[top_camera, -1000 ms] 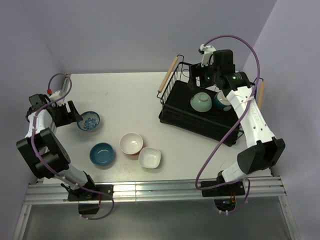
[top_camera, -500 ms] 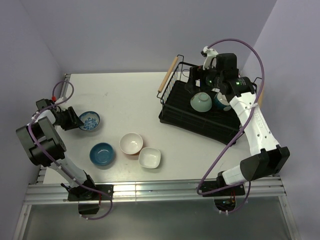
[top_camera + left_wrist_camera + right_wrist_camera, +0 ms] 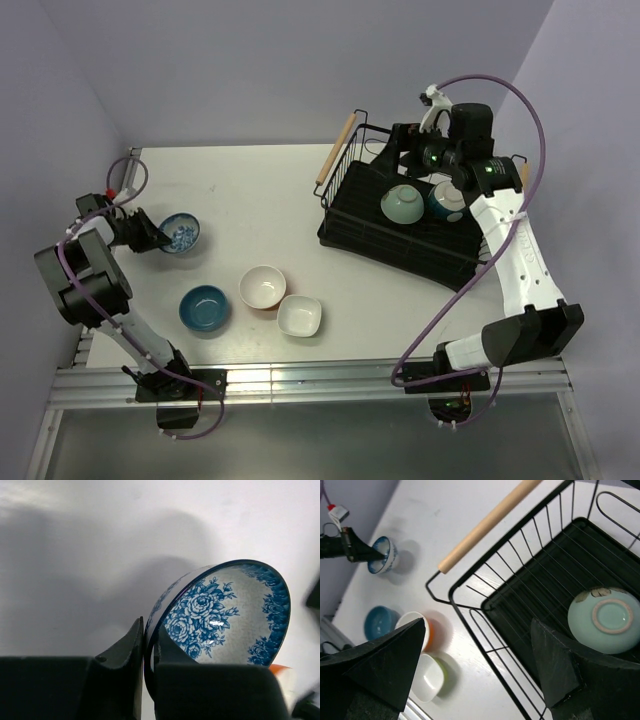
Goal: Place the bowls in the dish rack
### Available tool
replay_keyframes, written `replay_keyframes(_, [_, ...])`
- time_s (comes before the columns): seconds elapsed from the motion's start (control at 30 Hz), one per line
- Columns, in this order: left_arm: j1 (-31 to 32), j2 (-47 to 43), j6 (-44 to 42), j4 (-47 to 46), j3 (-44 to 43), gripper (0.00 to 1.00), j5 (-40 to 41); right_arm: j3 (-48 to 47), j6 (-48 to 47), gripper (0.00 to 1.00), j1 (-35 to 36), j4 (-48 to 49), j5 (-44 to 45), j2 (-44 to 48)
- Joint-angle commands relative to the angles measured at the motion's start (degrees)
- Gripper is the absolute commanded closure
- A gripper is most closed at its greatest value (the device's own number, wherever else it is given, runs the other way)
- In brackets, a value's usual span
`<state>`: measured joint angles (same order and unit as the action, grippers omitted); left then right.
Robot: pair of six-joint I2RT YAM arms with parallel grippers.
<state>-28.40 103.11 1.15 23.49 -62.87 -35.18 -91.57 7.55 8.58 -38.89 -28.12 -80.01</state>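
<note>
Blue-and-white patterned bowl point(image 3: 220, 615) is tilted, far left; my left end effector point(image 3: 150, 635) is clamped on its rim. My right end effector point(image 3: 477, 630) hangs wide open above the dish rack point(image 3: 540, 585), where a mint green bowl point(image 3: 607, 617) lies upside down.

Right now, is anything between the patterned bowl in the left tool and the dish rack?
Nothing on the table between them. The patterned bowl, pinched by the left tool, faces only the dish rack's own wire wall and wooden handle.
</note>
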Motion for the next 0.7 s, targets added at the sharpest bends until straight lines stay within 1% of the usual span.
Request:
replay_keyframes(0.0, [0.0, -9.3, 5.5, -2.0, -4.7, 1.00, -14.5, 0.8, 4.7, 0.07, -1.6, 6.0, -8.0, 3.5])
replay_keyframes(0.03, [0.1, -10.7, 8.9, -2.6, -6.3, 1.00, -16.5, 1.0, 5.4, 0.07, -1.8, 6.8, -8.9, 4.1])
replay_keyframes(0.07, [0.6, -12.1, 11.0, -5.2, -7.0, 1.00, -20.3, 1.4, 6.7, 0.07, -1.8, 7.4, -10.4, 4.5])
replay_keyframes(0.1, [1.0, -15.1, 13.3, -7.4, -8.0, 1.00, -21.9, 1.8, 7.4, 0.07, -1.9, 9.0, -11.2, 5.4])
replay_keyframes(0.13, [1.3, -16.7, 19.2, -9.8, -8.2, 1.00, -23.3, 2.1, 8.0, 0.07, -1.8, 9.7, -11.7, 5.7])
replay_keyframes(0.17, [2.6, -18.3, 22.0, -15.8, -8.6, 1.00, -24.3, 2.1, 9.5, 0.07, -1.9, 11.0, -12.3, 6.2])
replay_keyframes(0.2, [3.5, -21.1, 26.5, -18.2, -9.5, 1.00, -24.2, 2.4, 10.4, 0.08, -1.9, 11.8, -12.6, 7.0])
replay_keyframes(0.23, [4.7, -22.3, 28.4, -20.9, -10.2, 1.00, -24.0, 2.6, 11.1, 0.08, -1.9, 12.7, -12.9, 7.5])
replay_keyframes(0.27, [7.6, -23.3, 29.8, -24.6, -10.9, 1.00, -23.5, 2.8, 12.6, 0.08, -1.9, 13.6, -13.4, 8.0])
replay_keyframes(0.33, [11.2, -25.1, 33.3, -27.9, -13.5, 1.00, -21.8, 3.2, 14.0, 0.08, -2.0, 15.9, -14.1, 9.4])
replay_keyframes(0.37, [14.8, -25.3, 34.8, -29.9, -14.1, 1.00, -21.1, 3.5, 15.4, 0.08, -2.0, 16.9, -14.5, 10.0])
replay_keyframes(0.4, [16.8, -25.5, 38.2, -34.3, -15.0, 1.00, -19.8, 3.9, 16.3, 0.08, -2.1, 18.7, -15.4, 10.3])
replay_keyframes(0.43, [20.6, -25.2, 40.1, -36.7, -15.3, 1.00, -19.3, 4.2, 18.0, 0.08, -2.1, 19.6, -16.0, 11.0])
replay_keyframes(0.5, [24.5, -23.9, 45.0, -43.9, -16.0, 1.00, -18.4, 4.8, 19.7, 0.08, -2.1, 22.1, -17.7, 11.5])
replay_keyframes(0.53, [27.8, -23.4, 46.4, -46.7, -16.2, 1.00, -17.8, 4.9, 20.4, 0.08, -2.1, 22.6, -18.3, 11.9])
replay_keyframes(0.6, [32.6, -20.9, 48.9, -51.4, -17.7, 1.00, -17.2, 5.6, 22.2, 0.07, -2.1, 24.2, -19.3, 12.9])
replay_keyframes(0.63, [36.3, -20.0, 49.7, -52.7, -18.3, 1.00, -17.2, 5.9, 22.8, 0.07, -2.2, 24.8, -19.7, 13.3])
replay_keyframes(0.67, [38.1, -17.9, 50.7, -54.0, -18.9, 1.00, -17.3, 6.4, 23.9, 0.07, -2.1, 25.9, -19.9, 14.1])
